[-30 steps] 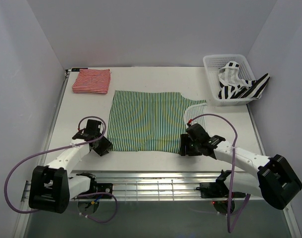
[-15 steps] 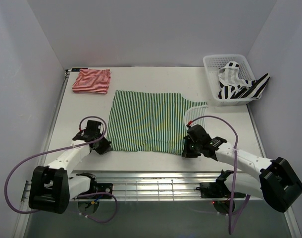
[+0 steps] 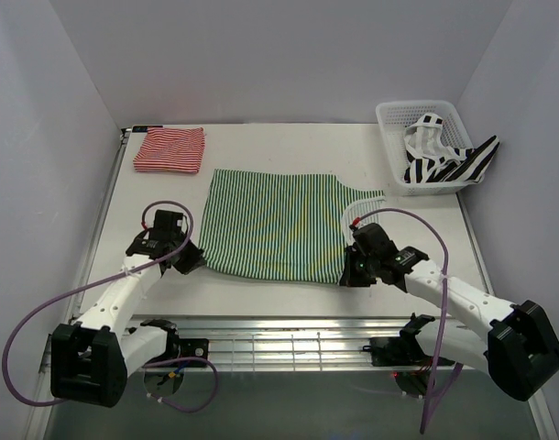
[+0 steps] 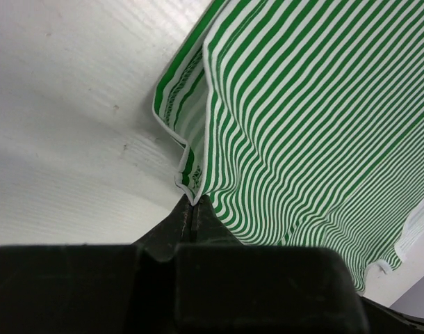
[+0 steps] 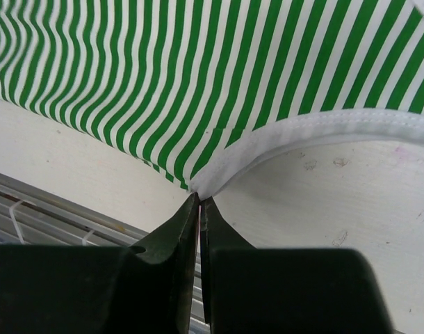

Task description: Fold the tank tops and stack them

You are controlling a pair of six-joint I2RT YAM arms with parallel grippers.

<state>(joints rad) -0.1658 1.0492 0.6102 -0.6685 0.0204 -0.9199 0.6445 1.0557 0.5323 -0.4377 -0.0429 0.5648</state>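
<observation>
At the near edge of the white worktop (image 3: pixel 289 151), a wire rack (image 3: pixel 289 341) is seen between the two arm bases. Just beyond it, the left end effector (image 4: pixel 192 209) is pressed together on the near left corner of the green-and-white tank top (image 3: pixel 275 225). In the left wrist view, the white-edged hem is pinched between the dark fingertips and drawn up into a small fold above the worktop.

The right end effector (image 5: pixel 199 200) is likewise closed on the near right corner of the same top, where a broad white binding is caught at the fingertips. A purple cable (image 3: pixel 403 220) is looped above this arm.

The green-and-white tank top is spread mostly flat across the middle of the worktop, with its stripes running from near to far. A narrow part of it reaches out at its far right.

In the far left corner, well apart from it, the red-and-white tank top (image 3: pixel 169 149) is laid folded into a small square. In the far right corner, a white lattice basket (image 3: pixel 387 137) is set. The black-and-white tank top (image 3: pixel 444 158) is crumpled inside it and partly draped over its right rim.
</observation>
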